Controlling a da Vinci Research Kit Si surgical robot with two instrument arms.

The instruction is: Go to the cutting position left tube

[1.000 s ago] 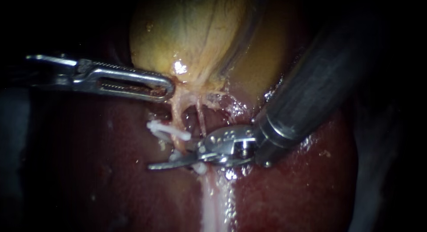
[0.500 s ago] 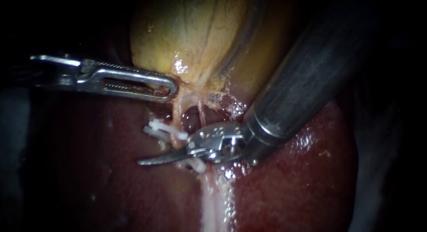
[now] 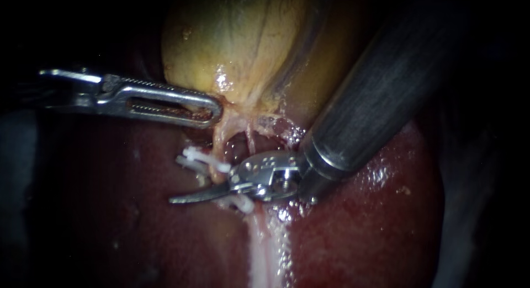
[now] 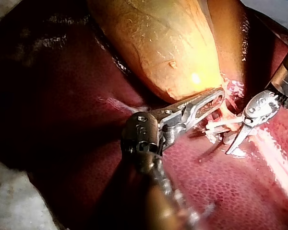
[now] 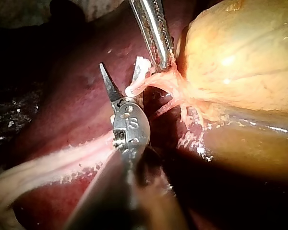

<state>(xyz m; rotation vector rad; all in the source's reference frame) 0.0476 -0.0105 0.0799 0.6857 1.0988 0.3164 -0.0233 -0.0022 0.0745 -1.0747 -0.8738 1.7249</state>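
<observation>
The yellow gallbladder (image 3: 237, 40) lies on the dark red liver (image 3: 359, 222). Two thin pale tubes run down from its neck, the left tube (image 3: 217, 142) and the right tube (image 3: 249, 140). White clips (image 3: 194, 155) sit across the left tube, and another clip (image 3: 245, 205) sits lower down. My left instrument (image 3: 210, 112) is shut on tissue at the gallbladder's neck and holds it taut. My right instrument (image 3: 190, 195) has thin blades. One blade lies across the left tube between the clips, and the other is hidden behind it. The right wrist view shows a gap beside that blade (image 5: 108, 79).
A pale band of tissue (image 3: 265, 249) runs down the liver below the clips. The thick shaft (image 3: 381, 95) of my right instrument covers the liver to the right of the tubes. Darkness surrounds the organ on both sides.
My right instrument has slid to the left, carrying its blade further across the left tube between the clips. My left instrument has kept its hold, nearly still.
</observation>
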